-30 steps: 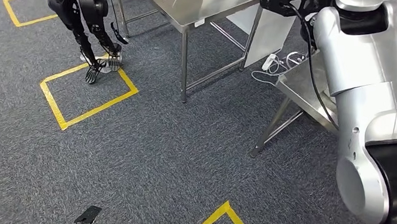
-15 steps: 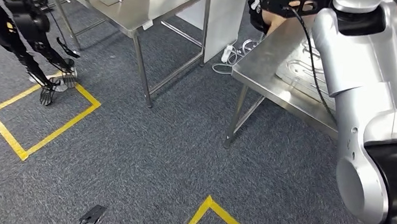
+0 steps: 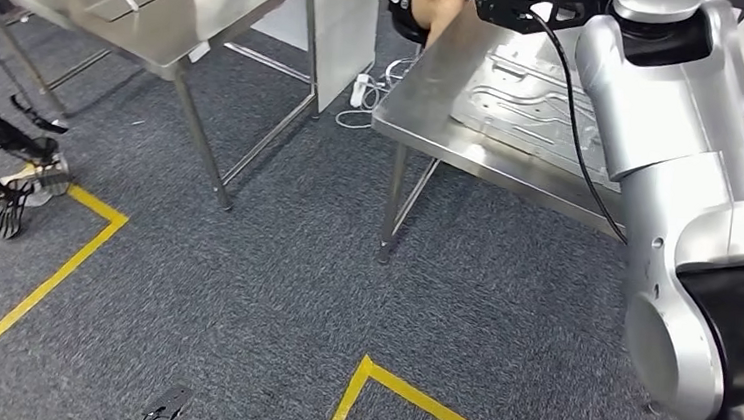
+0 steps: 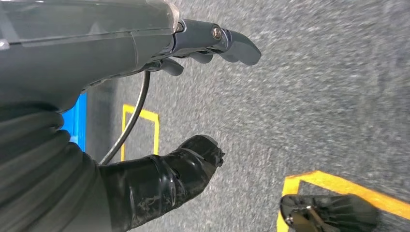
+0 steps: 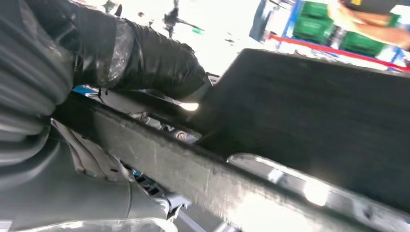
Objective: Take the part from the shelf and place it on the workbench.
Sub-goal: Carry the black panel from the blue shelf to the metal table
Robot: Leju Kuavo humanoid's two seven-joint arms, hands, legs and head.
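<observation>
"Black flat panel [image 5: 314, 111] with a bright metal edge: location?" asks the first inspector.

"Off the shelf, in the right hand [image 5: 121, 63]. The right wrist view shows dark fingers [image 5: 159, 63] laid over the panel's near edge, so I judge it held, not yet set down."

"Bearing to the stainless steel table [image 3: 436, 115]?"

"The table lies ahead of and below the raised silver right arm [image 3: 673, 154], on that arm's side. An embossed metal sheet [image 3: 537, 103] already lies on it. The panel's long axis runs out from the hand; its angle to the table edge cannot be told."

"Left hand [image 4: 145, 53]?"

"Hanging over grey carpet [image 4: 314, 96], fingers apart, holding nothing. The right arm is the nearer."
</observation>
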